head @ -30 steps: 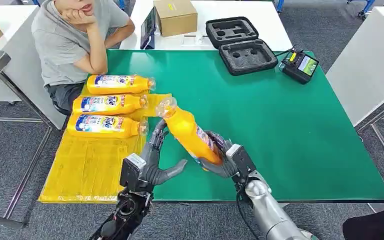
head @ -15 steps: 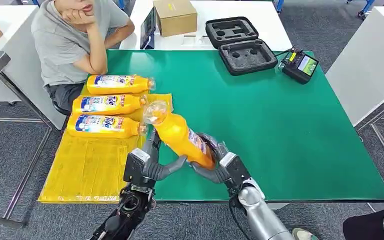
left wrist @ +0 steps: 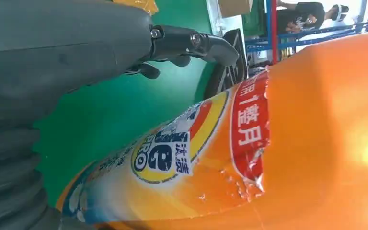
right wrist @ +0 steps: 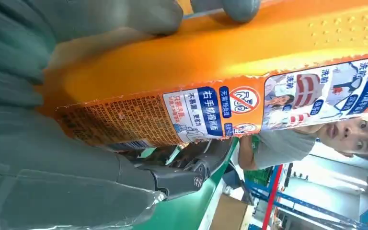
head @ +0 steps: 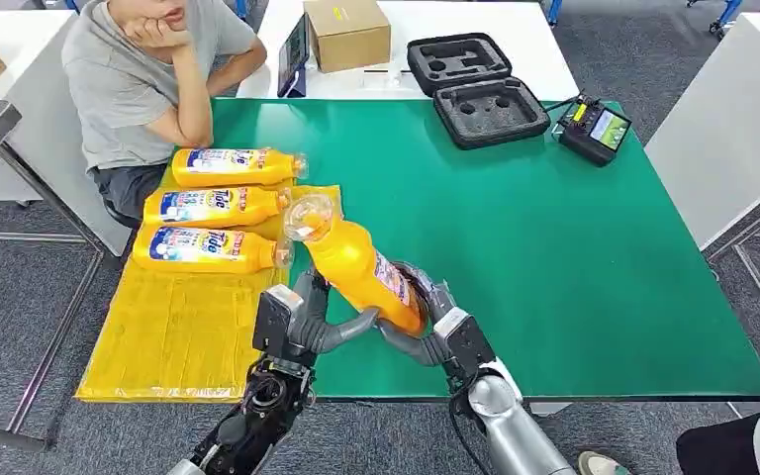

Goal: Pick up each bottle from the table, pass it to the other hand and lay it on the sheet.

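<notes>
1 orange bottle [head: 361,272] gripped by right hand [head: 426,322], left hand [head: 307,317] alongside.

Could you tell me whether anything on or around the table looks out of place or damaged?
Nothing looks spilled or broken. One small oddity: the label on the held bottle is wrinkled and torn along its edge. The three bottles lie tidily on the yellow sheet.

Head view bright, even overhead light, sharp, soft shadows only; left wrist view blown-out glare on orange bottle [left wrist: 316,143], close-up soft focus, bright bg overexposed; right wrist view bottle label sharp, bg hazy w/ glare.
</notes>
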Available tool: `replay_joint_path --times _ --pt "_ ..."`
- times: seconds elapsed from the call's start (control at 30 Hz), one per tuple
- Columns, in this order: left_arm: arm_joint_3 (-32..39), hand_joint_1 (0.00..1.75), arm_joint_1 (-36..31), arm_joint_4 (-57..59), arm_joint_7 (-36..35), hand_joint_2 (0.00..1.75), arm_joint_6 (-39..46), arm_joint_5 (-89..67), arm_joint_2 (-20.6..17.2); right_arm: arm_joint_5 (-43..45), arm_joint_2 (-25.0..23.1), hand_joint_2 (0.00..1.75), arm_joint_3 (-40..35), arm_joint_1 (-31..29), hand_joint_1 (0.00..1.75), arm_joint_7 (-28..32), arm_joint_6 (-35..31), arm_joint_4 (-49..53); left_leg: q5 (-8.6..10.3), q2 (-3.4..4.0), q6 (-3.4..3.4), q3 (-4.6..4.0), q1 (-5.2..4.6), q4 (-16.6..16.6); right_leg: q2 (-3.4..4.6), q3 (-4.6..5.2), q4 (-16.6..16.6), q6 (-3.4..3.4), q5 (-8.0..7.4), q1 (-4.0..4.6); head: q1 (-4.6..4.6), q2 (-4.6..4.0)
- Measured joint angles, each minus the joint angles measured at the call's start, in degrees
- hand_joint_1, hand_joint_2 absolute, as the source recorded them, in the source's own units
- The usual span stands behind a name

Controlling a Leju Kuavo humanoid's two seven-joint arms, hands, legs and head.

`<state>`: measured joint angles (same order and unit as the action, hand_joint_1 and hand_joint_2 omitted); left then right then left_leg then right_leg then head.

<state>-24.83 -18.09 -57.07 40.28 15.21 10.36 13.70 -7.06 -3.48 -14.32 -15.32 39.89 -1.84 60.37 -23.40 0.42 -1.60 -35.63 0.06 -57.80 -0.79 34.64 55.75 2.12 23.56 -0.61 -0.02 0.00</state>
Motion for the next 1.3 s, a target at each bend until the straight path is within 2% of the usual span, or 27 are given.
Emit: replay_joint_path --times 0.2,0.47,0.7,0.9,1.17,1.23,1.3 --pt "-0.17 0.00 0.00 0.00 0.00 1.75 -0.59 0.20 0.07 0.26 0.00 1.75 0.00 -0.04 1.75 0.00 0.46 -0.13 0.00 0.00 0.00 0.00 0.00 0.00 0.00 0.00 0.00 0.00 0.00 0.00 0.00 0.00" --pt "-0.77 0.00 1.75 -2.19 -2.65 1.75 -8.37 4.85 -0.46 0.11 -0.02 1.75 -0.22 -1.08 1.75 0.04 1.97 -2.21 0.00 -0.01 0.00 -0.03 0.00 0.00 -0.01 -0.01 0.00 0.00 0.00 0.00 -0.02 0.00" --pt "-0.83 0.00 2.98 -3.87 -3.13 1.75 -9.77 5.75 -1.27 0.24 -0.11 1.75 -1.11 -1.73 1.75 0.09 3.69 -4.00 0.00 -0.01 0.00 -0.03 0.00 0.00 -0.01 0.00 0.00 0.00 0.00 0.00 0.00 0.00" --pt "-0.83 0.00 3.78 -5.59 -2.88 1.75 -14.12 6.80 -1.86 3.00 -0.20 1.75 -1.27 -1.83 1.75 0.13 9.39 -4.68 0.00 -0.01 0.00 -0.03 0.00 0.00 -0.01 0.00 0.00 0.00 0.00 0.00 0.00 0.00" --pt "-0.83 0.00 4.78 -7.37 -2.60 1.75 -14.93 6.08 -2.23 2.89 -0.17 1.75 -1.25 -1.83 1.75 0.15 11.80 -4.94 0.00 -0.01 0.00 -0.03 0.00 0.00 -0.01 0.00 0.00 0.00 0.00 0.00 0.00 0.00" --pt "-0.81 1.47 4.94 -7.69 -2.58 1.75 -14.88 5.88 -2.23 2.80 -0.17 1.75 -1.25 -1.83 1.75 0.15 12.00 -4.94 0.00 -0.01 0.00 -0.03 0.00 0.00 -0.01 0.00 0.00 0.00 0.00 0.00 0.00 0.00" --pt "-0.79 1.50 4.95 -7.74 -2.58 1.75 -14.88 5.60 -2.23 2.80 -0.17 1.75 -1.25 -1.84 1.75 0.15 12.02 -4.94 0.00 -0.01 0.00 -0.03 0.00 0.00 -0.01 0.00 0.00 0.00 0.00 0.00 0.00 0.00"
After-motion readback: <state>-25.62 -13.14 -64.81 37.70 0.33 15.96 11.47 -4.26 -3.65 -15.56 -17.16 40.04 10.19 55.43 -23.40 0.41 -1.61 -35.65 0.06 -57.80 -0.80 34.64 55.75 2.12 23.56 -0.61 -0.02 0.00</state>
